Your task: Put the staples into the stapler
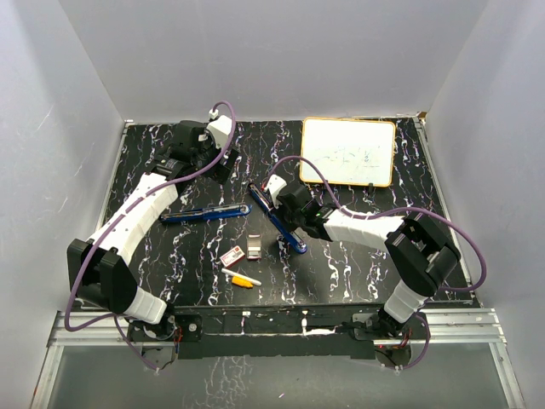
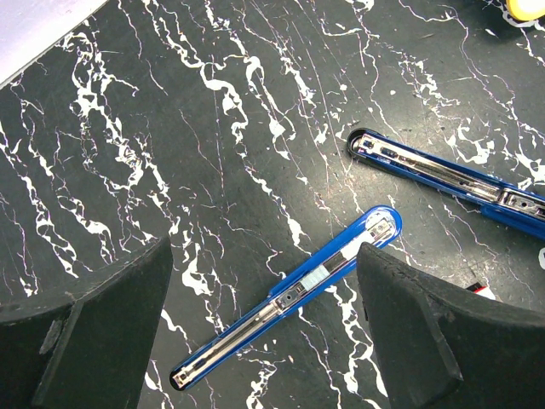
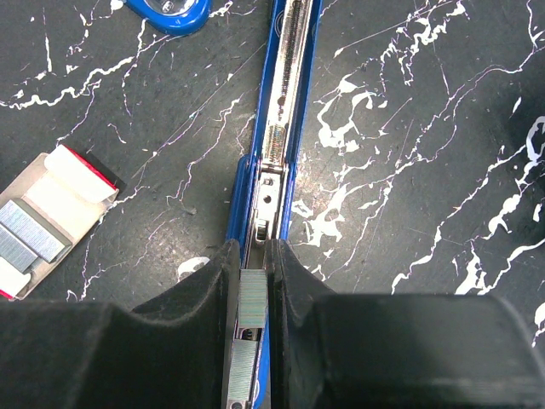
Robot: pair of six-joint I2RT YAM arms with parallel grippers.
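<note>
Over the open stapler magazine (image 3: 285, 94), my right gripper (image 3: 252, 260) was clenched on a staple strip (image 3: 253, 298). My left gripper (image 2: 264, 298) hung released nearby. Any tilt on letting go could wedge the strip crooked or spill it beside the magazine.

Staples (image 3: 253, 298) partly hidden in right tool (image 3: 252, 249) — their box (image 3: 47, 217) cut by left edge.

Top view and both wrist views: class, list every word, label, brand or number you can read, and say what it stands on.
Whiteboard: faint marks, too small to read.
Staple box: its red-and-white label is too blurred to read.
Stapler: no lettering shows.
Nothing legible anywhere.
</note>
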